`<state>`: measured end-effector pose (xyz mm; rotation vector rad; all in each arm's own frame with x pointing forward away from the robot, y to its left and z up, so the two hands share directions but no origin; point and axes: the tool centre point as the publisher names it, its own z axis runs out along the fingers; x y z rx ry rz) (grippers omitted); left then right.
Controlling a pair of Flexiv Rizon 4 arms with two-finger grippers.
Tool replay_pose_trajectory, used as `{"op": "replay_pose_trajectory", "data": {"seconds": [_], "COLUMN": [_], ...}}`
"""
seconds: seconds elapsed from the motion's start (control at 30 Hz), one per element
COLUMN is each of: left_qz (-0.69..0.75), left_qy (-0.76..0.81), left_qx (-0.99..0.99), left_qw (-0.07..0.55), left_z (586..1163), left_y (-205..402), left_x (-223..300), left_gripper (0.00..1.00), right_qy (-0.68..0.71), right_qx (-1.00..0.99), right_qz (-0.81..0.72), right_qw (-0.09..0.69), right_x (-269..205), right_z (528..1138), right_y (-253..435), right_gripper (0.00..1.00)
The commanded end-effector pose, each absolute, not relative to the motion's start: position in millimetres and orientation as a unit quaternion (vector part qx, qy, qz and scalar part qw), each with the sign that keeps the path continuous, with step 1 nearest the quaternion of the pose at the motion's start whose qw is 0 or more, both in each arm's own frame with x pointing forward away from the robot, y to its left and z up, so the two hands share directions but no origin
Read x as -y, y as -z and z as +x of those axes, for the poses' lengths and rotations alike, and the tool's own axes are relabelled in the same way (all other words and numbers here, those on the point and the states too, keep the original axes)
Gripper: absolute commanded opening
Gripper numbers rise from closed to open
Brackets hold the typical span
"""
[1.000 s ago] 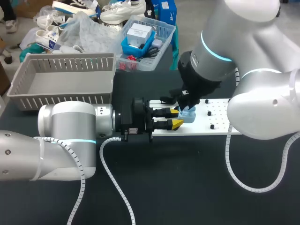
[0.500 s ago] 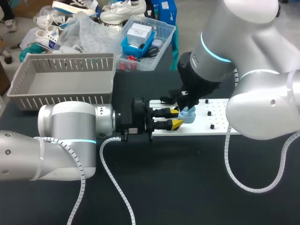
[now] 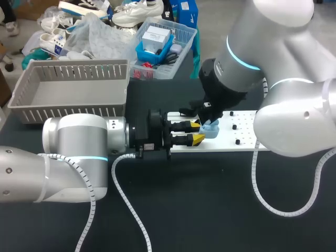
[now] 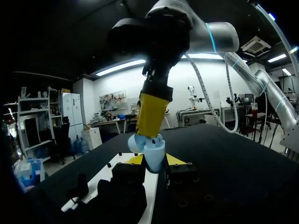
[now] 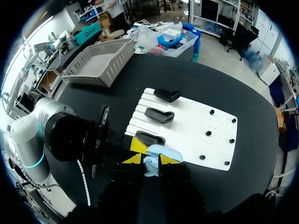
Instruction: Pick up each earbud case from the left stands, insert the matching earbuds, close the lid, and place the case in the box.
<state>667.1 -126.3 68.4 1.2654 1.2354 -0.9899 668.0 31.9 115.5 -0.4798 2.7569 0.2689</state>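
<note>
Underneath everything, a dark table (image 3: 210,210). Entering from the left and lying low and level across it, the left arm (image 3: 73,142). Entering from the right and bending down from above, the right arm (image 3: 283,121). At the table's far left, a grey slatted box (image 3: 68,112). Right of the middle, flat on the table, a white board (image 3: 244,137) with small dark pegs scattered over its right part. Along its left part, three black stands (image 5: 159,115) in a row, the nearest one just beside the spot where the two grippers meet.

Left gripper (image 4: 155,161) pointing level along the board, its yellow tips (image 4: 135,159) pressed against the lower body of the pale-blue earbud case (image 3: 210,129) from two sides — a clear pinch, seen from its own wrist. Right gripper (image 5: 150,159) reaching straight down onto the same case, its yellow fingertips (image 5: 169,159) closed on something small right at its top.

Case itself over the board's left end, caught between the left gripper's fingers, close to the nearest stand and well apart from the box. Lid seemingly tipped open, judging by the wrist views.
</note>
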Motion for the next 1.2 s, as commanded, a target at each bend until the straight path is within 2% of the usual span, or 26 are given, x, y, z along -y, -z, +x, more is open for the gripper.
{"op": "replay_pose_trajectory", "data": {"seconds": [0.03,0.87,0.9,1.07,1.2], "left_qz": [0.53,0.53,0.53,0.53,0.53], "left_qy": [0.414,0.414,0.414,0.414,0.414], "left_qx": [-0.517,-0.517,-0.517,-0.517,-0.517], "left_qw": [0.53,0.53,0.53,0.53,0.53], "left_z": [666.6,666.6,666.6,666.6,666.6], "left_y": [-69.4,-69.4,-69.4,-69.4,-69.4], "left_x": [127.1,127.1,127.1,127.1,127.1], "left_gripper": [0.0,0.0,0.0,0.0,0.0], "right_qy": [-0.096,-0.099,-0.099,-0.098,-0.098], "right_qx": [-0.967,-0.967,-0.967,-0.967,-0.967], "right_qz": [-0.169,-0.169,-0.169,-0.169,-0.17], "right_qw": [0.165,0.166,0.165,0.163,0.165], "right_x": [-31.8,-29.6,-29.6,-29.7,-30.1], "right_z": [666.4,665.0,665.1,666.0,666.8], "right_y": [-113.6,-109.3,-109.3,-108.9,-110.1], "right_gripper": [0.0,0.0,0.08,0.27,0.29]}}
